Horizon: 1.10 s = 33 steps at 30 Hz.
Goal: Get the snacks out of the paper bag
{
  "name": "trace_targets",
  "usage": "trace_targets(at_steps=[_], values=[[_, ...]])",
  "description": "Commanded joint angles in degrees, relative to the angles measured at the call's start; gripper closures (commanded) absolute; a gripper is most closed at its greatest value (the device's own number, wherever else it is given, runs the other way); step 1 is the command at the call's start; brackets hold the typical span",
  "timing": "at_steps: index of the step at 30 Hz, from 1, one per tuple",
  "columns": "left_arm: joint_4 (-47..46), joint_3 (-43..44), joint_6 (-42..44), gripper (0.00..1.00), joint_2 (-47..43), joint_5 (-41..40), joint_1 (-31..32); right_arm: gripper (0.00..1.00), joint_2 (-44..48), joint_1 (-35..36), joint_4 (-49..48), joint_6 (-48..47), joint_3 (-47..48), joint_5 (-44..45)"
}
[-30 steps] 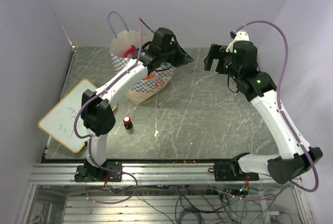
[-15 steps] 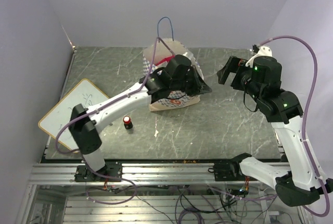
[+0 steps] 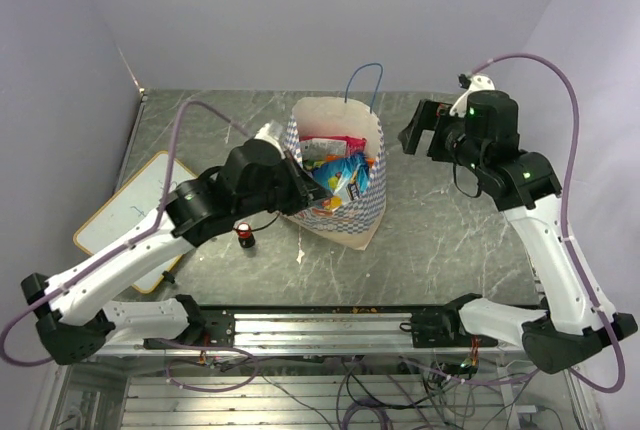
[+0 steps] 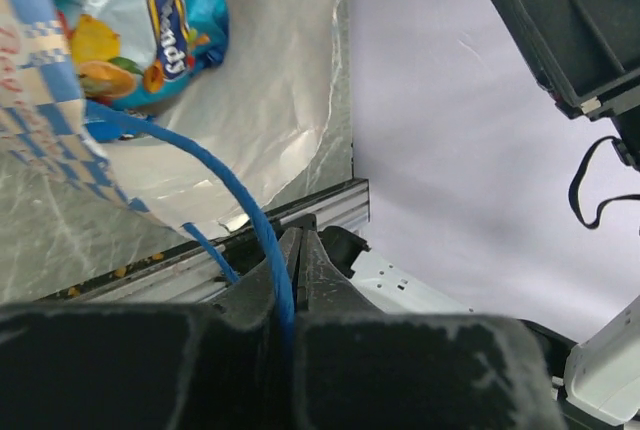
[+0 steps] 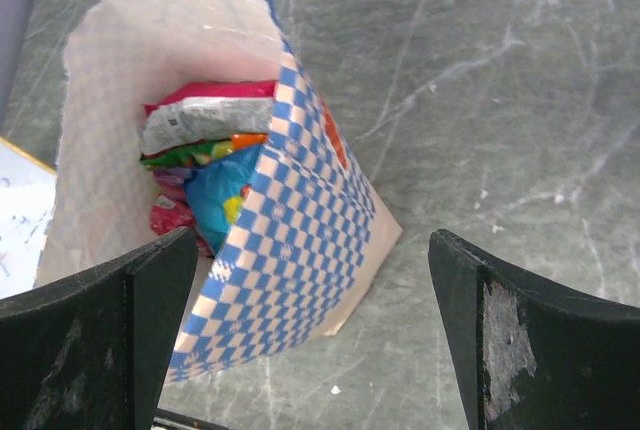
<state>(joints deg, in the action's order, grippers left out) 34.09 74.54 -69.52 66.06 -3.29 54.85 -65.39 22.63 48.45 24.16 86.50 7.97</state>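
The paper bag [image 3: 352, 225] stands mid-table, tilted, with its mouth open to the camera. Several snacks [image 3: 338, 172] fill it: a blue packet [image 4: 150, 20], plus pink, green and orange ones [image 5: 205, 135]. My left gripper [image 3: 298, 188] is at the bag's left rim, shut on a blue cord handle [image 4: 262, 240] that runs between its jaws [image 4: 298, 240]. My right gripper [image 3: 420, 132] hovers open to the right of the bag and above it. Its fingers [image 5: 100, 335] frame the checkered side of the bag [image 5: 300, 250], and nothing lies between them.
A small red-and-white capped bottle [image 3: 245, 235] stands just left of the bag, under my left arm. A wood-framed whiteboard [image 3: 125, 215] lies at the table's left edge. The bag's other blue handle [image 3: 365, 82] loops up at the back.
My left arm has pulled the bag by its handle from the back left to the middle of the table, and its mouth now shows the snacks. The right arm swung right, then back toward the bag.
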Motion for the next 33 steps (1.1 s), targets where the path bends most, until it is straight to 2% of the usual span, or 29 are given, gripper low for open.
trace_targets(at_steps=[1, 7, 13, 16, 21, 28, 33], values=[[4.31, 0.43, -2.50, 0.91, -4.91, -5.21, -0.77, 0.00, -1.98, 0.32, -7.20, -2.27, 0.35, -8.26], [10.68, 2.34, -1.02, 0.84, -7.96, -9.49, -4.24, 0.00, -11.83, 0.31, -11.16, -0.82, 4.73, -10.40], [13.59, 3.79, 0.70, 0.84, -8.22, -10.40, -6.31, 0.00, -27.07, -1.21, -3.44, -1.34, 20.26, -5.20], [14.49, 5.59, 2.40, 0.84, -6.99, -10.03, -7.04, 0.00, -31.71, -2.71, -4.43, -3.37, 23.70, -7.34], [17.28, 10.50, 6.13, 0.86, -4.15, -9.80, -8.28, 0.02, -35.14, -4.83, -12.20, -6.41, 23.07, -15.90], [20.15, 14.55, 9.27, 0.88, -2.48, -11.36, -9.36, 0.25, -41.94, -7.13, -17.43, -4.96, 28.54, -27.66], [19.70, 15.44, 10.63, 0.91, -1.01, -9.86, -11.16, 0.33, -45.66, -7.42, -22.96, -2.23, 30.87, -32.90]])
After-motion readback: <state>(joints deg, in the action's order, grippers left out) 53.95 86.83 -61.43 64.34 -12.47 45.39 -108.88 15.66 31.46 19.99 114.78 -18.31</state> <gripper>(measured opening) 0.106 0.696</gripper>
